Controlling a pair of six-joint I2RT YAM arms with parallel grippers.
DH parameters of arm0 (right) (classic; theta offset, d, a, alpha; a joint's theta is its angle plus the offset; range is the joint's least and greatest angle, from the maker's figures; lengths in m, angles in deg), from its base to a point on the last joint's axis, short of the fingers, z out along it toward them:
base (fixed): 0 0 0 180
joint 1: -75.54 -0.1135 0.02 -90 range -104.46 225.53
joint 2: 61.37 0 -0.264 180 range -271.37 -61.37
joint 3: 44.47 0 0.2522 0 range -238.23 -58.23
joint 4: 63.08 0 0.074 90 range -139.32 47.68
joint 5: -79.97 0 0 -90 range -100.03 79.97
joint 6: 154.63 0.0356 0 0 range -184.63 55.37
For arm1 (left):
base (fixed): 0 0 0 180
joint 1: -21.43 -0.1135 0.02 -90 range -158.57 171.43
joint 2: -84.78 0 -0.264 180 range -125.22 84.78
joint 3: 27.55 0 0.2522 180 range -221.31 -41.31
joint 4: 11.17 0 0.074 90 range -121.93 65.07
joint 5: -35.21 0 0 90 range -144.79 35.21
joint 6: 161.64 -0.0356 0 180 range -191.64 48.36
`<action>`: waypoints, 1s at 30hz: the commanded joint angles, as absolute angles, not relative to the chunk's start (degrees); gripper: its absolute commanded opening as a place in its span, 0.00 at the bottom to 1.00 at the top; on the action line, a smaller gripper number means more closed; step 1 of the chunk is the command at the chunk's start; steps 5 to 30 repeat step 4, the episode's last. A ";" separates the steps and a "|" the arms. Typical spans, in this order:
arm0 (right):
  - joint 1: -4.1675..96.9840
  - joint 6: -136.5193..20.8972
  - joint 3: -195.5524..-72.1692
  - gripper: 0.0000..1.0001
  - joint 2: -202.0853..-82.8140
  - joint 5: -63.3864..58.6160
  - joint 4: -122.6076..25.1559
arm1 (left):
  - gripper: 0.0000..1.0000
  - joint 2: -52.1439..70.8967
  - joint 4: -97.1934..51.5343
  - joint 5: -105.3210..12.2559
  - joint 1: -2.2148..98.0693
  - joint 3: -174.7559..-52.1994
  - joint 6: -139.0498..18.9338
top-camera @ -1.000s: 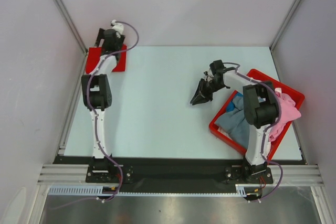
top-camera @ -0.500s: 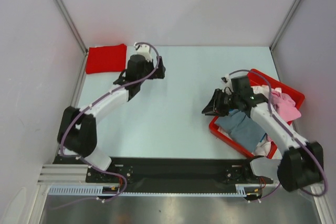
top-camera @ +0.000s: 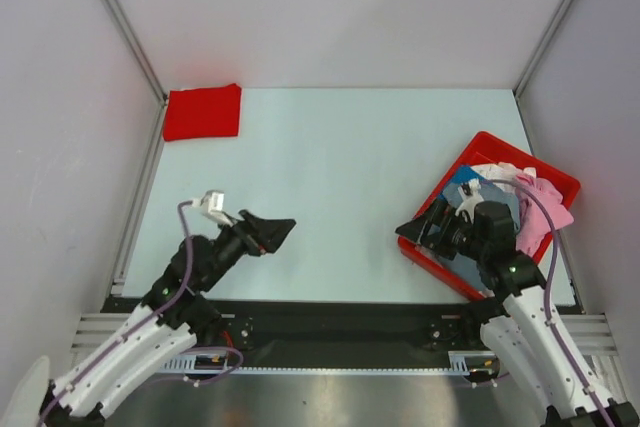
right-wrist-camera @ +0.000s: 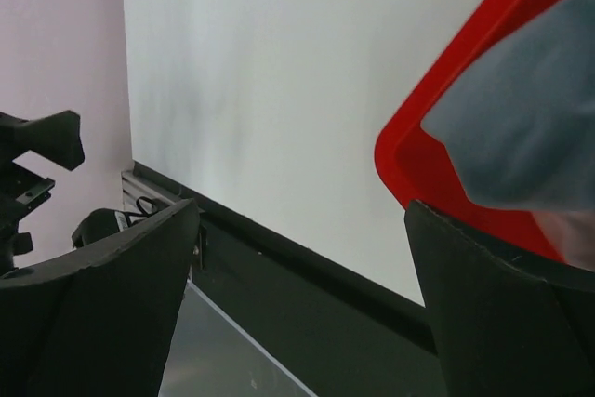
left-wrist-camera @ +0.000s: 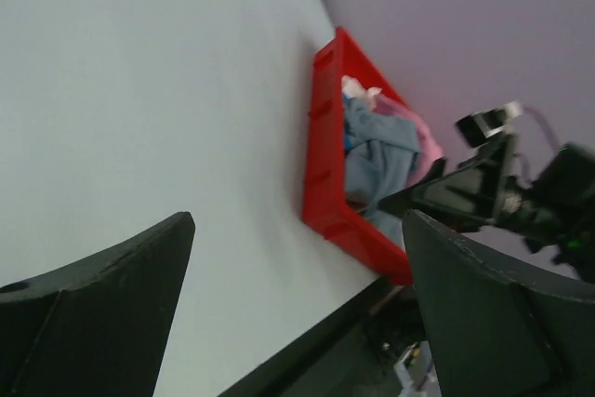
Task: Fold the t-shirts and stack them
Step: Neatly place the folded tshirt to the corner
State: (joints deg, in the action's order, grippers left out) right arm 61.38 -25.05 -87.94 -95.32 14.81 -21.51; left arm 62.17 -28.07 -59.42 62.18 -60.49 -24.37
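Observation:
A bright red folded t-shirt point(top-camera: 202, 112) lies flat in the table's far left corner. More t-shirts sit bunched in the red bin point(top-camera: 548, 163) at the right: a grey-blue one point(left-wrist-camera: 379, 151), a pink one point(top-camera: 545, 211) hanging over the rim, and a white one point(top-camera: 497, 171). My left gripper point(top-camera: 278, 232) hovers open and empty over the near left of the table, pointing right. My right gripper point(top-camera: 412, 231) is open and empty at the bin's near left corner point(right-wrist-camera: 409, 151), with the grey-blue cloth point(right-wrist-camera: 521, 118) just inside.
The black base rail point(top-camera: 330, 322) runs along the table's near edge below both grippers. Metal frame posts and pale walls close in the left, right and far sides. White tabletop point(top-camera: 330, 167) stretches between the red t-shirt and the bin.
My left arm drew back from the far left corner to the near edge, leaving the red t-shirt there. My right arm also pulled back toward the near edge and its jaws opened wide.

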 commanded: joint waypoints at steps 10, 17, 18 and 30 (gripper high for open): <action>61.47 -18.49 -79.41 1.00 -77.66 19.13 -22.78 | 1.00 93.14 -39.69 -61.57 62.91 -51.44 -8.91; 61.47 -18.49 -79.41 1.00 -77.66 19.13 -22.78 | 1.00 93.14 -39.69 -61.57 62.91 -51.44 -8.91; 61.47 -18.49 -79.41 1.00 -77.66 19.13 -22.78 | 1.00 93.14 -39.69 -61.57 62.91 -51.44 -8.91; 61.47 -18.49 -79.41 1.00 -77.66 19.13 -22.78 | 1.00 93.14 -39.69 -61.57 62.91 -51.44 -8.91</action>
